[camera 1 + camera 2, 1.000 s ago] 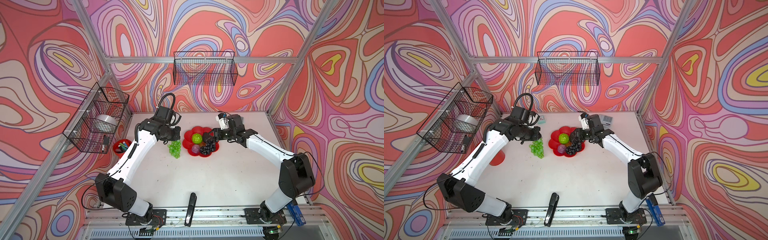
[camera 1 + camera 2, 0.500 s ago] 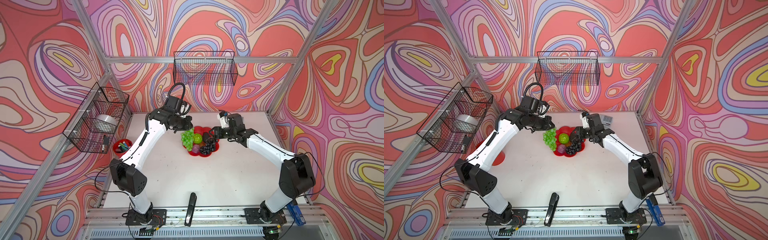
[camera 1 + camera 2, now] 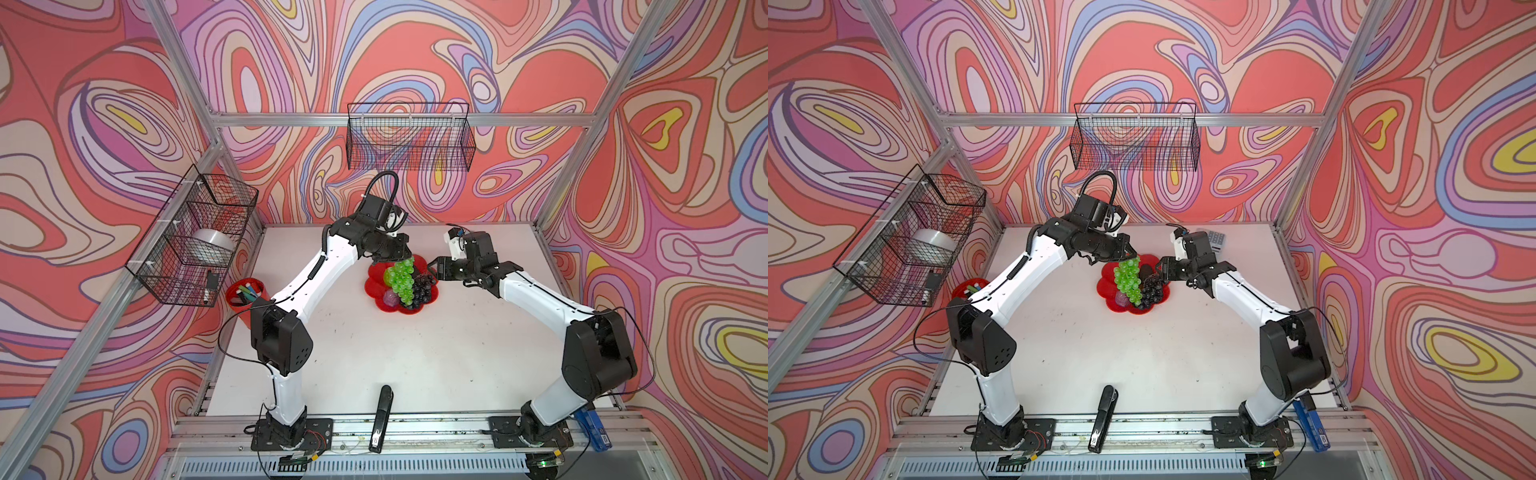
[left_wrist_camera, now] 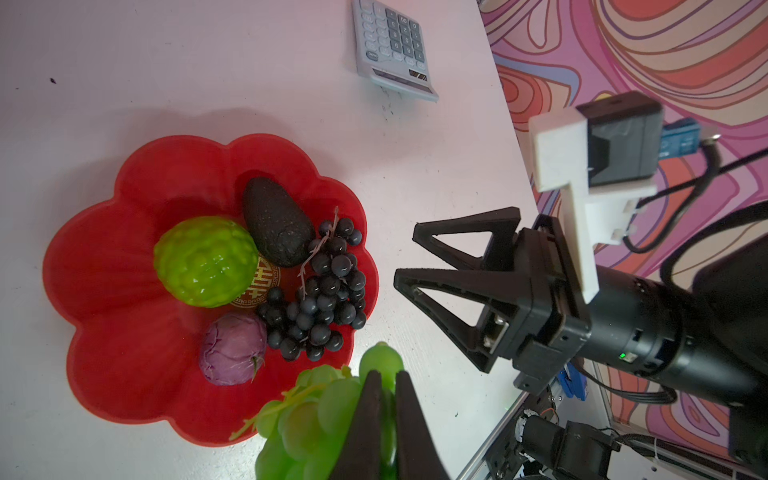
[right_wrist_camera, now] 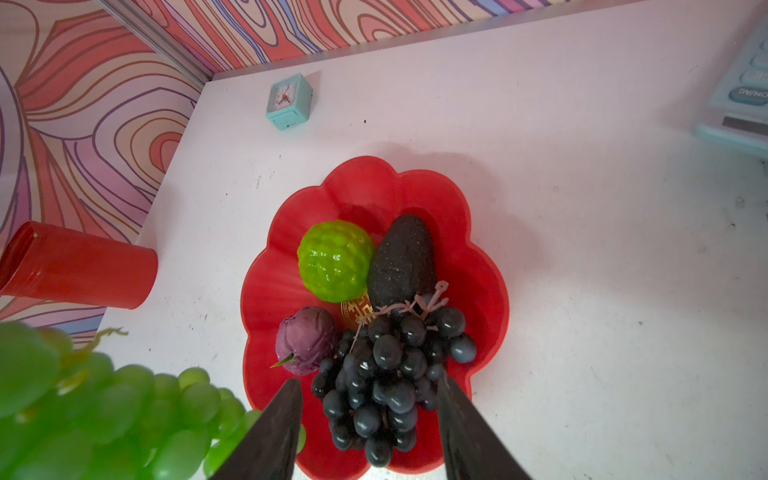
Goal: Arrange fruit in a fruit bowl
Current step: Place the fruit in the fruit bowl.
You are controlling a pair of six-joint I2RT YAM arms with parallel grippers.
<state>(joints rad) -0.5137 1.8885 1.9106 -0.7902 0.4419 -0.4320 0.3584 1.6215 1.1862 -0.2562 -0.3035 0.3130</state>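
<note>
The green grape bunch [image 4: 316, 415] hangs from your left gripper [image 4: 386, 374], whose jaws are pinched tight on the top of the cluster. In both top views it dangles over the fruit bowl [image 4: 124, 332] without resting in it.

Expect it to be light and floppy. The glossy, translucent grapes look rubbery and slick, and they sit loosely on a thin stem, so the bunch will likely swing and drape. The stem end is probably the surest hold.

Four fruits already lie in the bowl:
- a shiny bumpy green ball [image 5: 336, 259]
- a matt, pebbled avocado [image 5: 401, 262]
- a dull purple round fruit [image 5: 305, 338]
- a dark grape bunch [image 5: 390, 374] with a pale twig

Free space shows on the petals beyond the green ball. The bowl is smooth red plastic with scalloped petals, so round pieces may roll.

Your right gripper [image 4: 406, 255] waits just beside the rim, its jaws partly spread and empty.

On the white table [image 3: 415, 353] are a calculator [image 4: 392, 50], a small clock [image 5: 289, 102], a red pen cup [image 5: 79, 266] and a stapler [image 3: 381, 417].
</note>
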